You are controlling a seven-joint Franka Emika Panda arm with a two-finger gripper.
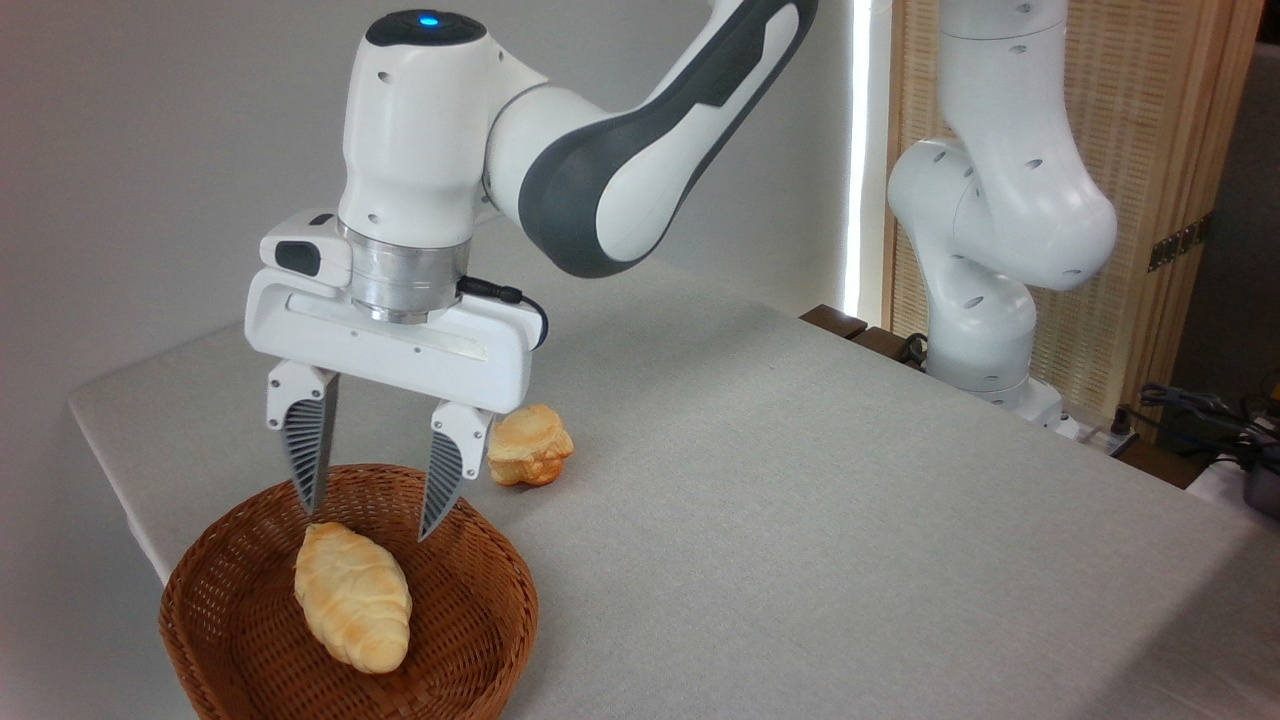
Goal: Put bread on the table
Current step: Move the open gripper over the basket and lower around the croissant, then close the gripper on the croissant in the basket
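The bread (352, 597), a long pale golden croissant-shaped roll, lies inside the round brown wicker basket (480, 640) at the lower left. My gripper (368, 524) hangs open just above the roll's upper end, one fingertip on either side of it and nothing held between them. The table (800, 500) has a light grey cloth-like top and carries the basket near its front left corner.
A small knobbly orange-gold bun (529, 459) sits on the table just behind and right of the basket. The arm's white base (990, 280) stands at the table's far right edge, with a wooden screen behind it.
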